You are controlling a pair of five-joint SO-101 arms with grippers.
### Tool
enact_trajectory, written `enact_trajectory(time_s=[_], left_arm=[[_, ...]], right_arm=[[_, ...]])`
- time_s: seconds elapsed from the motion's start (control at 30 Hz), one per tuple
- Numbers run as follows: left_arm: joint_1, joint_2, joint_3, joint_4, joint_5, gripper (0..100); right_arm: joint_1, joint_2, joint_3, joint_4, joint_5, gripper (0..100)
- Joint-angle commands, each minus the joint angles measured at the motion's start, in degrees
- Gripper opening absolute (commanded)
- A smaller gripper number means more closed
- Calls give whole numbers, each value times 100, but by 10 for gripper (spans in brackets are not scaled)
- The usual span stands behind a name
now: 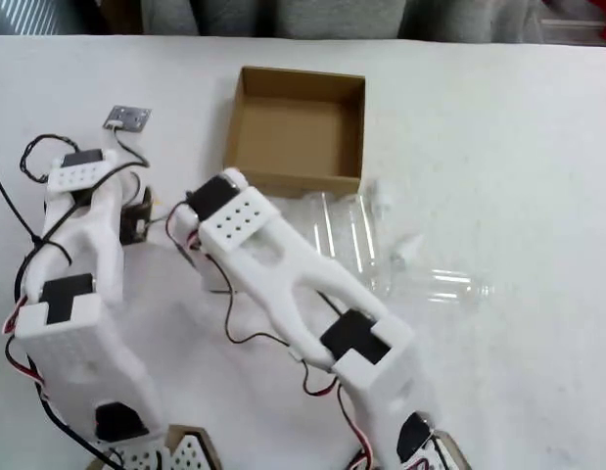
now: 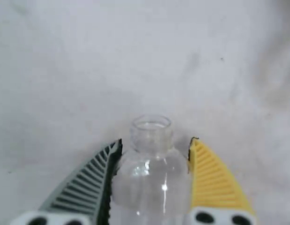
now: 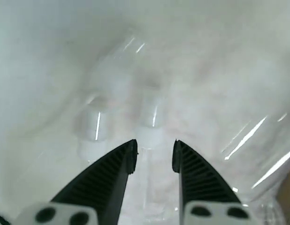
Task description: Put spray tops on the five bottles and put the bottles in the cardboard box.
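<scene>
Left jaws are clamped on an uncapped bottle (image 2: 152, 178); right jaws are held parted, low beside clear bottles (image 1: 347, 235) on the bench (image 1: 518, 147).

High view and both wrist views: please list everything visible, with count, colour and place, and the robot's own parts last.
cardboard box: one, brown, far middle of the table, nothing in it
lying bottles: several, exact count unclear, clear, on their sides beside the box
spray tops: at least two, whitish, among the lying bottles
held bottle: one, clear, no top on its neck
metal plate: one, grey, wired, far left
table: one, white
arms: two, white, side by side
left gripper: grey and yellow fingers shut on the held bottle
right gripper: black fingers open over the lying bottles
</scene>
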Motion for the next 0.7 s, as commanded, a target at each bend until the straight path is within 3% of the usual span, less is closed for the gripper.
enact_trajectory(time_s=[0.0, 0.67], left_arm=[[-40, -57, -360, 35, 53, 84], [-40, -57, -352, 35, 53, 84]], right_arm=[[92, -92, 132, -171, -53, 110], [198, -101, 1231, -1095, -404, 132]])
